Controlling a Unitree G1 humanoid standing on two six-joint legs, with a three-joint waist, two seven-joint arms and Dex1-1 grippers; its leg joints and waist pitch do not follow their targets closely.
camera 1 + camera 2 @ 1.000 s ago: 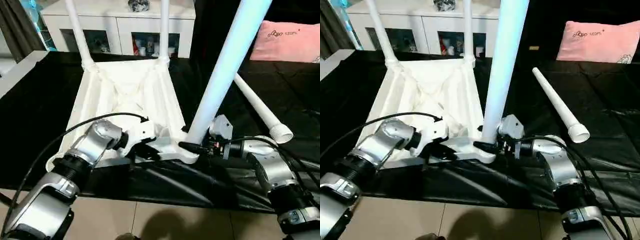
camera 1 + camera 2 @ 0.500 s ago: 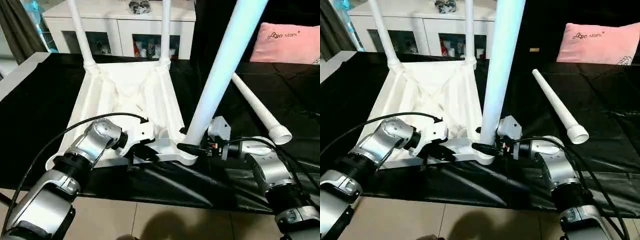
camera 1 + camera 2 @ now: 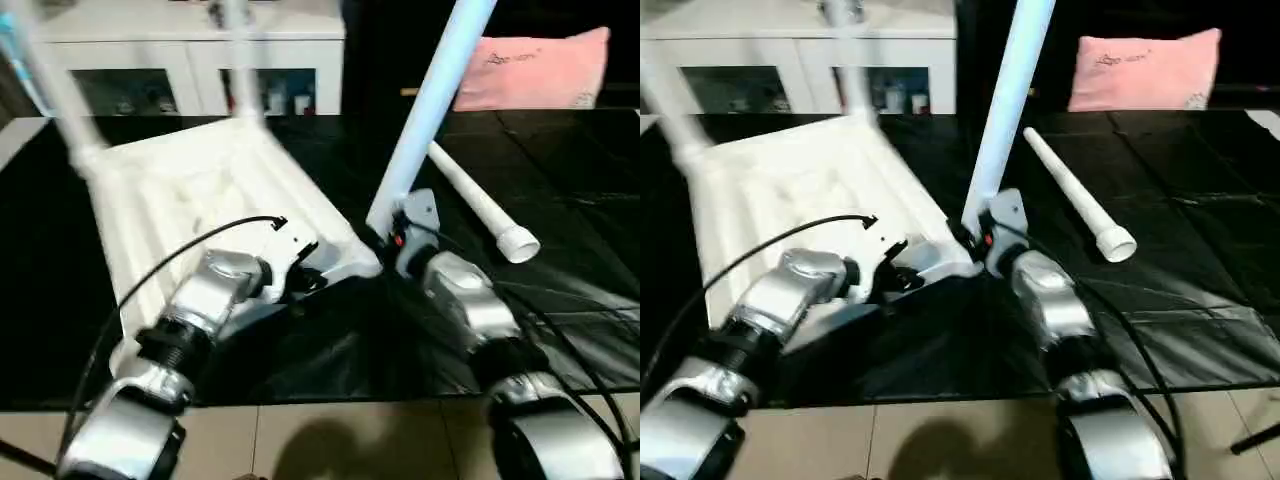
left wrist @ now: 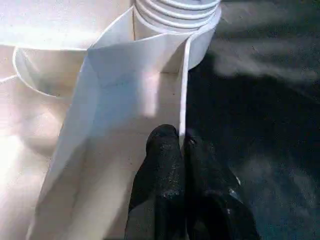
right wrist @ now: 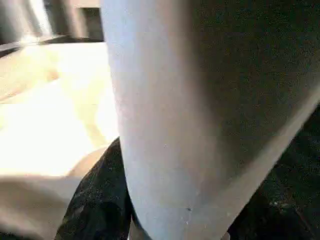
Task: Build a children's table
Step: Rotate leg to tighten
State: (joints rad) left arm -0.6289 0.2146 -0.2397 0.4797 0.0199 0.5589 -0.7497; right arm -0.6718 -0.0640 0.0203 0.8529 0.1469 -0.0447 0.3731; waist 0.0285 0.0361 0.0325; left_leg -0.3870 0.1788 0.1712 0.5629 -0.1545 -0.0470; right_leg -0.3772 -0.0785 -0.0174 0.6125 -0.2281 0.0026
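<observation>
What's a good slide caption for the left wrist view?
Shut left gripper pinching a thin rib of the upturned tabletop beside a threaded leg base.

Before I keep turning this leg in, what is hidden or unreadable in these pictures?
- Seating of the held white tapered tube leg in its round corner socket: head views, right gripper covers the joint.
- The leg's top: cut off by the upper edge.
- Two far legs: motion-blurred.
- Cabinet contents: too small.
- The white ribbed plastic tabletop's near-left corner: behind the left forearm.
</observation>
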